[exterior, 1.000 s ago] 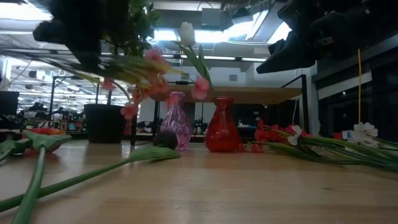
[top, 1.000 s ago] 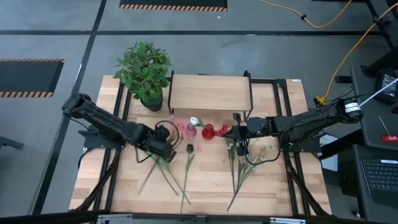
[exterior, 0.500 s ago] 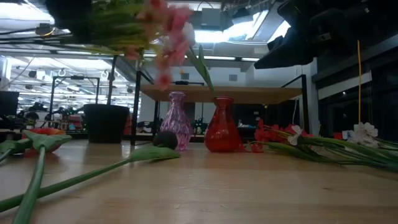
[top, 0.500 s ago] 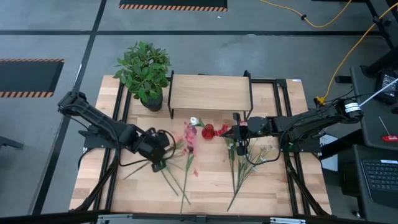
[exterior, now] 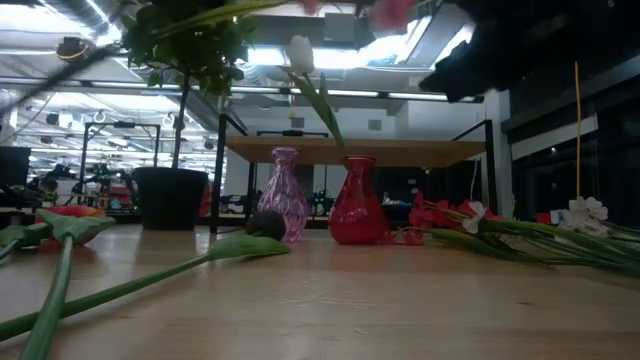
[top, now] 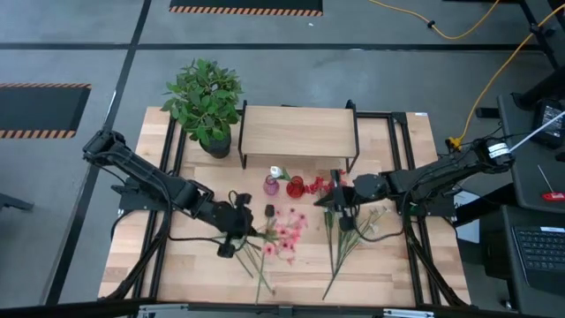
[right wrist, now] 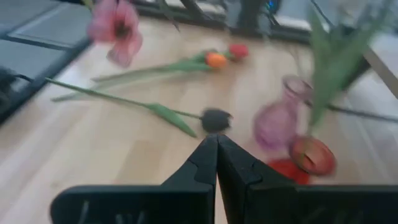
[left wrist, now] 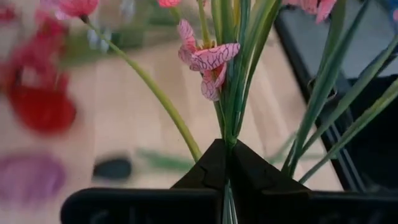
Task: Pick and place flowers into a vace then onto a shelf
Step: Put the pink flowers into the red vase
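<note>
My left gripper (top: 240, 231) is shut on a bunch of pink flowers (top: 287, 231), whose blooms (left wrist: 208, 57) stand over the table's middle. The bunch crosses the top of the low view (exterior: 215, 14). A pink vase and a red vase holding a white tulip (exterior: 301, 52) stand before the shelf (top: 298, 132). My right gripper (top: 328, 200) is shut and holds nothing, just right of the red vase (right wrist: 311, 154). Loose flowers (top: 349, 231) lie flat on the tabletop. My left gripper pinches several thin green stems (left wrist: 227, 138) of the pink bunch between its two fingers (left wrist: 208, 163). The stems run on past the fingertips along the fingers' line, and the bunch is lifted clear of the table, lying about level with its blooms pointing to the table's right.
A bushy green plant in a black pot (top: 205, 102) stands left of the shelf. A dark-bloomed stem (top: 267, 212) and more stems (top: 256, 265) lie near the near edge. Red blooms (top: 321, 185) lie by the red vase. Black frame rails (top: 399, 159) run along both table sides.
My left gripper has moved from beside the pink vase toward the near edge and turned, swinging the pink bunch so that its blooms went from by the vase to the table's middle. My right gripper has shifted a little toward the near edge and tipped.
</note>
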### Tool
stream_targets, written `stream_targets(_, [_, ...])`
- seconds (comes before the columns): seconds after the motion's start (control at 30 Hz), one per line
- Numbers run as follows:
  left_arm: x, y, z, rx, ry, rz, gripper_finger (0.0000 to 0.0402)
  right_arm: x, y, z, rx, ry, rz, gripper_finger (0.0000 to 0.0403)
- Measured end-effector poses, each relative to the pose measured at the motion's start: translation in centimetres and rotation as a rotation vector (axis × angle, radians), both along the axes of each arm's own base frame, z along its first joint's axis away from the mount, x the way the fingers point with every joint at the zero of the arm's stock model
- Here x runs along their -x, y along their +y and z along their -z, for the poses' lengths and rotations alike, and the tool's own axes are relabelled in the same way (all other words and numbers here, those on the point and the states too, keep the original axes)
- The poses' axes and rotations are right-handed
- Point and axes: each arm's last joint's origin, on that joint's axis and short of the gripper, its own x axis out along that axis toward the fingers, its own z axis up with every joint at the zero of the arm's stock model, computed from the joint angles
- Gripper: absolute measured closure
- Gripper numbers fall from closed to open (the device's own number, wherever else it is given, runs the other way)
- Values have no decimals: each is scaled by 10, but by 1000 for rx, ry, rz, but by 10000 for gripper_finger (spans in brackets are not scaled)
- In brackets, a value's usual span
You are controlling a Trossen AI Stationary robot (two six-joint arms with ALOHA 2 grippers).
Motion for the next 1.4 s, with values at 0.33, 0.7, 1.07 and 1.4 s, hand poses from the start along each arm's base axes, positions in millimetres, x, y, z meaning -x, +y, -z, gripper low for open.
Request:
stream_targets(0.33, [-14, 9, 13, 12, -525, 59, 398, 7, 33, -8, -6, -89, -119, 389])
stream_targets(0.7, [-19, 18, -6, -44, -737, -90, 398, 6, 41, -27, 16, -300, -107, 389])
stream_targets(1.07, [-29, 28, -9, -22, -837, -156, 398, 5, 40, -31, 2, -333, -102, 389])
stream_targets(1.4, [-58, 18, 0, -84, -846, -118, 398, 5, 40, -31, -1, -330, -101, 389])
